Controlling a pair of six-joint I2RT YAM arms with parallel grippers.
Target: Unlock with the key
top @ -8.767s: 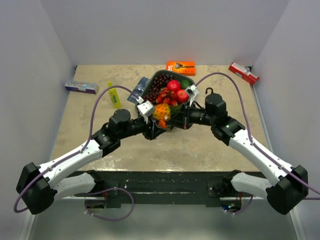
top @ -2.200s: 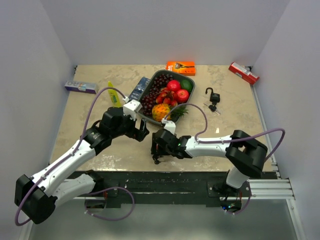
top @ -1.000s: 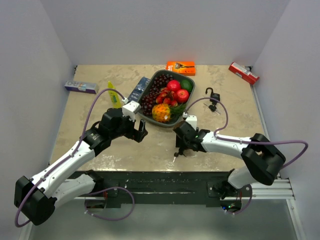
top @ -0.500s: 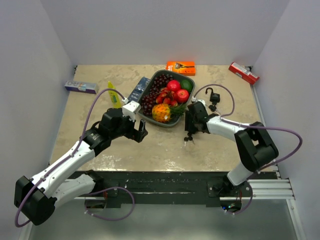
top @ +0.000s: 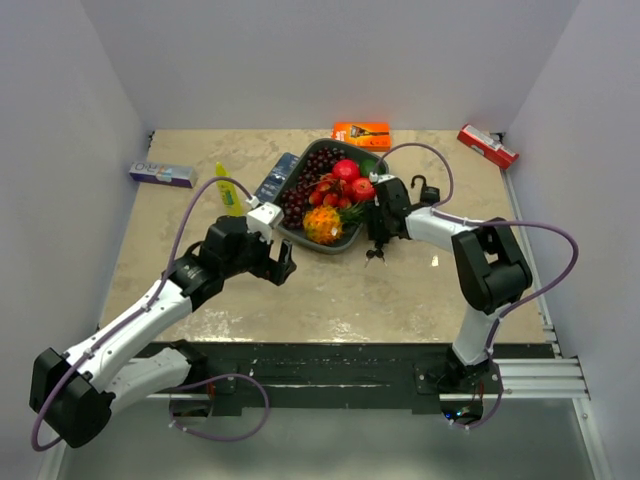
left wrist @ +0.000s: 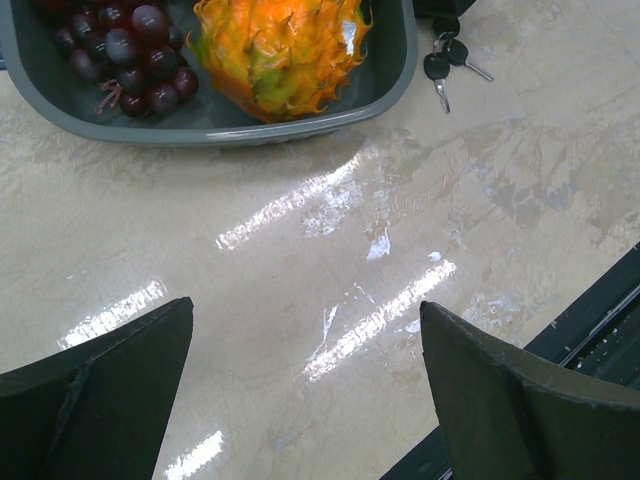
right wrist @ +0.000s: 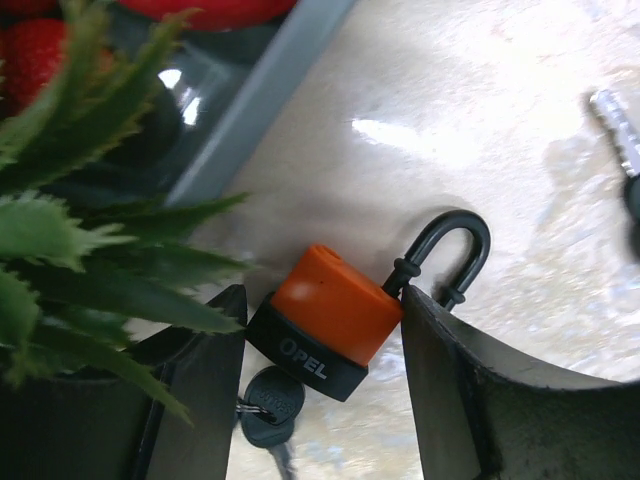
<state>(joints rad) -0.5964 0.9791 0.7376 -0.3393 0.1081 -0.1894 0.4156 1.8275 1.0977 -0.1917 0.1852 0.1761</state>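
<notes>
Right gripper (right wrist: 320,345) clasps the orange padlock (right wrist: 330,305) at the fruit tray's (left wrist: 300,125) near-right corner; bare table (left wrist: 400,250) lies nearer. 1 key (right wrist: 268,405) inserted, black shackle (right wrist: 450,240). Left gripper (left wrist: 305,320) gapes.

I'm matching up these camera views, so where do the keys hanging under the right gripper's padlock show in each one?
Top external: the keys hang just below the right gripper, right of the tray's near corner.
Left wrist: top right, just off the tray's corner.
Right wrist: bottom, left of centre, under the orange padlock.
Shared landmark: the grey fruit tray.
</notes>
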